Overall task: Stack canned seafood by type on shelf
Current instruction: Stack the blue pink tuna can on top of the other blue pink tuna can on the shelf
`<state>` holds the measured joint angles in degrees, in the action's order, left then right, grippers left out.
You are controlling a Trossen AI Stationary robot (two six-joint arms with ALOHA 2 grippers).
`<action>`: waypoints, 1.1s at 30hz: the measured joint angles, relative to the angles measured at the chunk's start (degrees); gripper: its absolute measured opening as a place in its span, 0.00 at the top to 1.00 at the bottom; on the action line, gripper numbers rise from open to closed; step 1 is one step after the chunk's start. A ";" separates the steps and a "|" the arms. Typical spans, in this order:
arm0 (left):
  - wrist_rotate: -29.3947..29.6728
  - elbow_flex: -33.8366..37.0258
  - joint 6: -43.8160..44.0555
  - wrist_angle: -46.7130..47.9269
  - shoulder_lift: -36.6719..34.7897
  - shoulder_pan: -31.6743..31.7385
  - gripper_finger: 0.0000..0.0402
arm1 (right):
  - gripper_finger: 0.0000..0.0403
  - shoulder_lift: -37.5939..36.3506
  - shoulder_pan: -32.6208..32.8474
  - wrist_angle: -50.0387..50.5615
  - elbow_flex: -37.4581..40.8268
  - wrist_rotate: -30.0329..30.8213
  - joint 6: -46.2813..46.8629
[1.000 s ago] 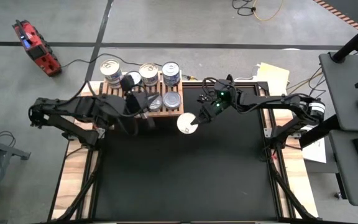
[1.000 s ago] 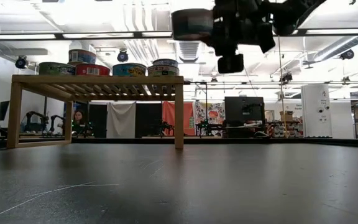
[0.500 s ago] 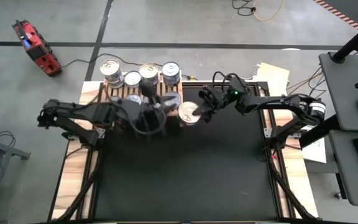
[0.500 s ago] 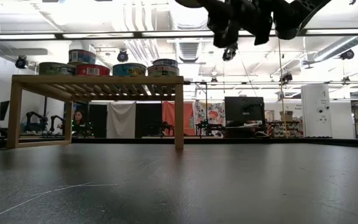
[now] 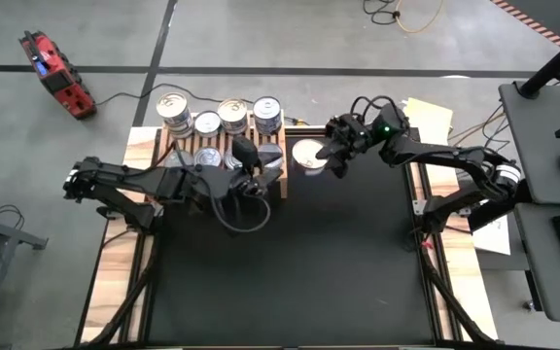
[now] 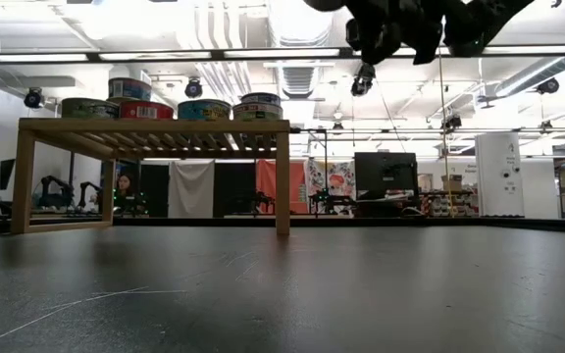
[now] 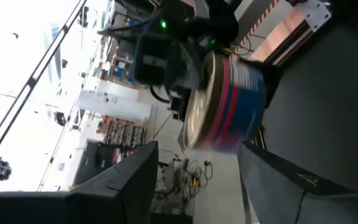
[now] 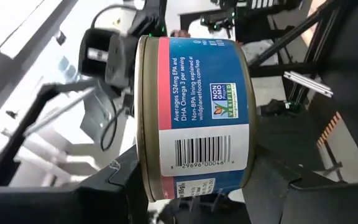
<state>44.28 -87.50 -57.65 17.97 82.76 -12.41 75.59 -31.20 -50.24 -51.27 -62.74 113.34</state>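
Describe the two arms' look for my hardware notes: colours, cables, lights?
Both arms are dark, slim, jointed links. The left arm trails a looping black cable near its wrist. The right arm carries looped black cables, a green light by its wrist and a pale band near its base. Left gripper and right gripper have dark, flat fingers.

Blue-and-red labelled can [image 8: 194, 115]

Blue-labelled can [image 8: 194, 118] aloft, other cans [image 5: 220, 117] on wooden shelf [image 6: 155, 127]
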 joint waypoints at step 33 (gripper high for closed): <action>1.83 0.00 -11.56 -8.42 0.72 0.51 0.39 | 0.54 1.33 6.09 -0.89 -7.61 9.02 3.99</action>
<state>46.12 -87.50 -69.22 9.54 83.48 -11.90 76.93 -25.11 -51.13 -58.87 -53.72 117.34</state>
